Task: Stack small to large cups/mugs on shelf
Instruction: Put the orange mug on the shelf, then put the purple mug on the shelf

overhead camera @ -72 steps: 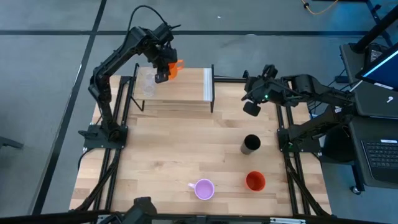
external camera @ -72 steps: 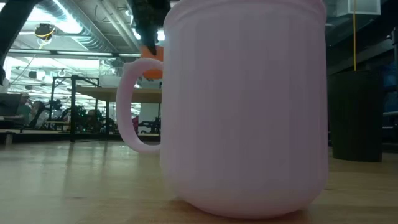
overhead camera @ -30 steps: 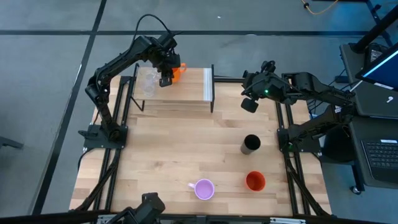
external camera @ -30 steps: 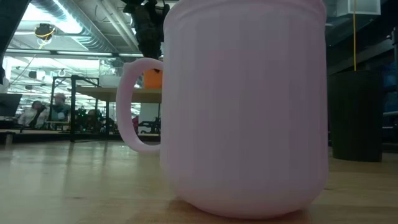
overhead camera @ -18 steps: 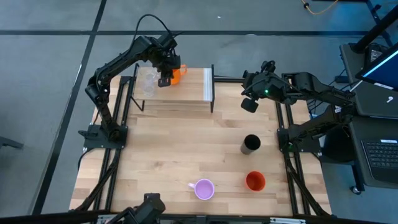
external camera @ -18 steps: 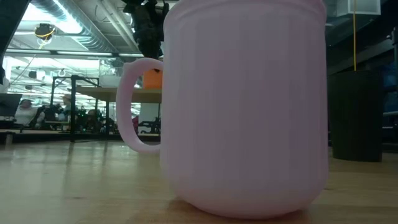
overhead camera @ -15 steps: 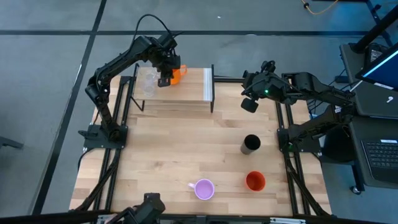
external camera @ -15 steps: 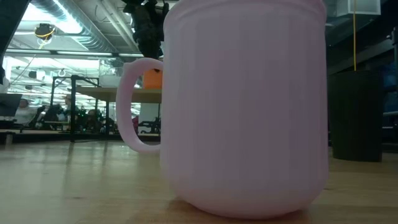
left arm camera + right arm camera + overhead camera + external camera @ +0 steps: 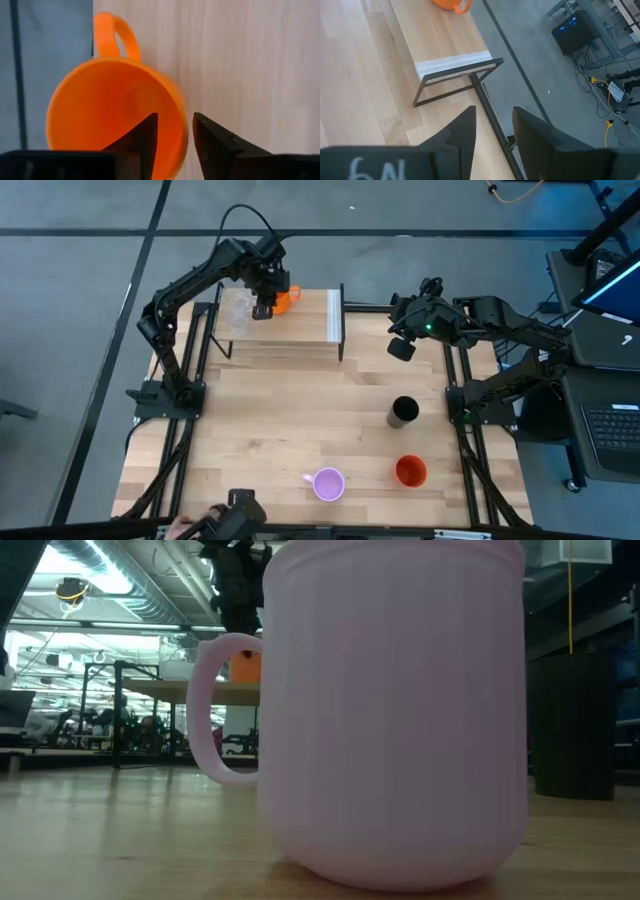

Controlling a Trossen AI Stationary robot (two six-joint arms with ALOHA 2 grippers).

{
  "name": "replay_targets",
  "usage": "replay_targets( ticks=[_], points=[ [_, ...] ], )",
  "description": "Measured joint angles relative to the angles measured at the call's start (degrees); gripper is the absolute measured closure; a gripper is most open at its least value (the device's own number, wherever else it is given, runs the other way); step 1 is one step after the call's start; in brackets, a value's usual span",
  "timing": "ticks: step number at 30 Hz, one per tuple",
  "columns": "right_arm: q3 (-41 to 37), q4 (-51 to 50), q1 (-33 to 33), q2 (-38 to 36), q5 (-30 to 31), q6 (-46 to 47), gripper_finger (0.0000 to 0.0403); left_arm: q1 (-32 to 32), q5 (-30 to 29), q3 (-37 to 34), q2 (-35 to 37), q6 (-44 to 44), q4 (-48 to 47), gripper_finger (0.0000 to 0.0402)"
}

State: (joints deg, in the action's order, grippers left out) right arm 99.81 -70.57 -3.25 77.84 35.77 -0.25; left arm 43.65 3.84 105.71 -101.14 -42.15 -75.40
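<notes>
One orange mug (image 9: 284, 300) and clear glasses (image 9: 237, 313) (count unclear) on the shelf (image 9: 310, 320); one black tumbler (image 9: 403, 411), one red-orange cup (image 9: 410, 471) and one lilac mug (image 9: 328, 483) on the table (image 9: 260, 430); two arms.

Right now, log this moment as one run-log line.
left gripper: open astride orange plastic handled mug rim on light-wood shelf | right gripper: open, empty, beside shelf | lilac mug, black tumbler: on table
</notes>
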Motion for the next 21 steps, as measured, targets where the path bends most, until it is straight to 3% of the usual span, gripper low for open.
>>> replay_targets(
  ticks=[10, 21],
  points=[
    [0.0, 0.0, 0.01, -0.02, -0.03, 0.0, 0.0273, -2.26, -3.28, 1.28, 0.59, 1.79, -0.1, 0.027],
    [0.0, -0.02, 0.01, -0.02, -2.97, -0.02, 0.0273, -2.59, -3.02, 11.89, 0.63, 7.07, -3.2, 0.0269]
  ],
)
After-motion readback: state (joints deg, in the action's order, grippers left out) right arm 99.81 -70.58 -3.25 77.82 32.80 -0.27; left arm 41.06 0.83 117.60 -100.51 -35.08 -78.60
